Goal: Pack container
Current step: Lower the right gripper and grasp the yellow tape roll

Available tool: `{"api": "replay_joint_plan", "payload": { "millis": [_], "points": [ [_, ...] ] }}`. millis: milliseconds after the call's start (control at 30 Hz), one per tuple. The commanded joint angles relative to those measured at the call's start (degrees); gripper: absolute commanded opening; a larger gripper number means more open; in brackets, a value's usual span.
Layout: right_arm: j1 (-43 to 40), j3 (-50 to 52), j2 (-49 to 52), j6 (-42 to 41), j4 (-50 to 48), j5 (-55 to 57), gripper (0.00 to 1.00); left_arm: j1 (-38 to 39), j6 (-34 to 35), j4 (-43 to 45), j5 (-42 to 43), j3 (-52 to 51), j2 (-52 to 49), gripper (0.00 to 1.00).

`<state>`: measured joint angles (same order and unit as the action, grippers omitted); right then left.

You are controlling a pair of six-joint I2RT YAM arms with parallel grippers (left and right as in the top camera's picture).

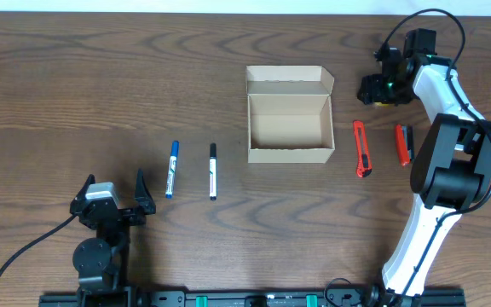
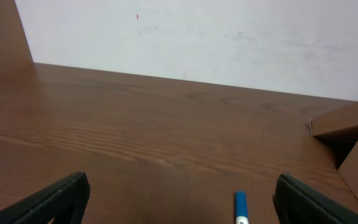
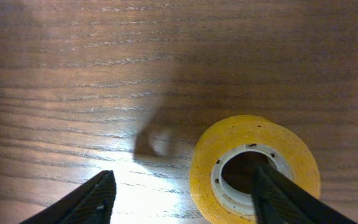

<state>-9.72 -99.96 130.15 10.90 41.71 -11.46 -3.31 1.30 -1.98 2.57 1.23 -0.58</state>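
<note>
The container (image 1: 288,128), an open tan cardboard box with its flap lid folded back, stands mid-table; its corner shows in the left wrist view (image 2: 353,140). A blue marker (image 1: 172,169) and a black marker (image 1: 212,170) lie to its left. My left gripper (image 1: 116,203) is open and empty near the front edge, with the blue marker's cap (image 2: 240,208) between its fingers' line of sight (image 2: 179,199). My right gripper (image 1: 380,85) is open at the far right, low over a yellow tape roll (image 3: 257,168). One finger is over the roll's hole, the other left of the roll (image 3: 188,199).
A red box cutter (image 1: 362,148) and a smaller red and black tool (image 1: 403,143) lie right of the box, in front of the right gripper. A white wall (image 2: 197,37) rises behind the table's far edge.
</note>
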Motion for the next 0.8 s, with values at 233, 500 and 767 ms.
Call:
{"api": "replay_joint_plan", "payload": {
  "millis": [233,500,767],
  "points": [
    [-0.07,-0.90,0.63,-0.59,0.33,0.96,0.18,0.07,0.00,-2.36,-1.09,-0.98,0.37,0.95],
    [-1.11,-0.90,0.63,-0.61,0.94,1.20,0.02,0.07,0.02,-2.36,-1.09,-0.98,0.37,0.95],
    [-1.22,-1.09,0.63,-0.61,0.98,1.11,0.02,0.07,0.00,-2.36,-1.09,-0.98,0.37,0.95]
  ]
}}
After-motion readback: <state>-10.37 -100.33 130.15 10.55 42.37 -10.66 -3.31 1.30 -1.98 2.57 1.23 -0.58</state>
